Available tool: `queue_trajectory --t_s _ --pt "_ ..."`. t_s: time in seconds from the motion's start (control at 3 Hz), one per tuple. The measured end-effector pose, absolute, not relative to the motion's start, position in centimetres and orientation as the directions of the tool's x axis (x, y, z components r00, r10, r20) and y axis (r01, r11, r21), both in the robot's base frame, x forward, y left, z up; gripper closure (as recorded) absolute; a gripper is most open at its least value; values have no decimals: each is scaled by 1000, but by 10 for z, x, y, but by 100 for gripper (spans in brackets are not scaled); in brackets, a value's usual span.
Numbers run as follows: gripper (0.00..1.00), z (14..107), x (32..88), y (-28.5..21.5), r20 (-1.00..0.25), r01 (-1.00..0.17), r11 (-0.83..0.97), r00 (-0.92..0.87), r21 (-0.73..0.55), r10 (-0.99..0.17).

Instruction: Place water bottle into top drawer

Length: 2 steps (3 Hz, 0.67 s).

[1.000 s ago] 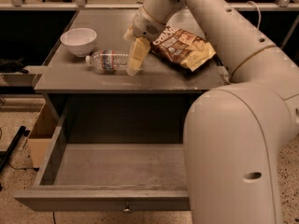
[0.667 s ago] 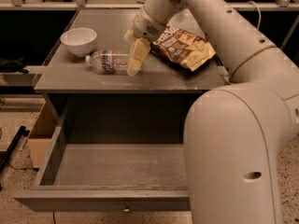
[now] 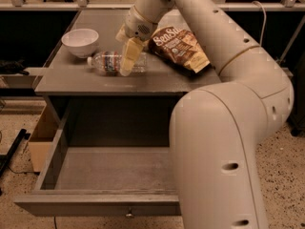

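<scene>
The water bottle [image 3: 108, 63] was clear ribbed plastic, faintly glossy; the gripper [image 3: 127, 61] right over it looked smooth, matt cream plastic. The table [image 3: 157, 80] and the top drawer [image 3: 95, 204] were matt grey wood, the drawer's knob [image 3: 128, 215] metal, the bowl [image 3: 80, 41] smooth white, the chip bag [image 3: 181, 49] shiny and crinkled.

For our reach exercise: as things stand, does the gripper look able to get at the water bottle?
Probably yes. The gripper hangs right at the water bottle, which lies on its side on the table, with nothing between them.
</scene>
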<state>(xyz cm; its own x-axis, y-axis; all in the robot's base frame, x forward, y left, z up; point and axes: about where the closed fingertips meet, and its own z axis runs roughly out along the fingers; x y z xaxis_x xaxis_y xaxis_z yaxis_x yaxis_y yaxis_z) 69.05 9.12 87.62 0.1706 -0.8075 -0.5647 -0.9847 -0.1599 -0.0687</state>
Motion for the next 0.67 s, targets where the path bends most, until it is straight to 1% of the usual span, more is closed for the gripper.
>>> queue_trajectory --t_s 0.33,0.67 --pt "0 872 695 101 -572 -982 -174 182 -68 -800" --pt "0 854 703 72 -585 -990 -131 135 -49 -800"
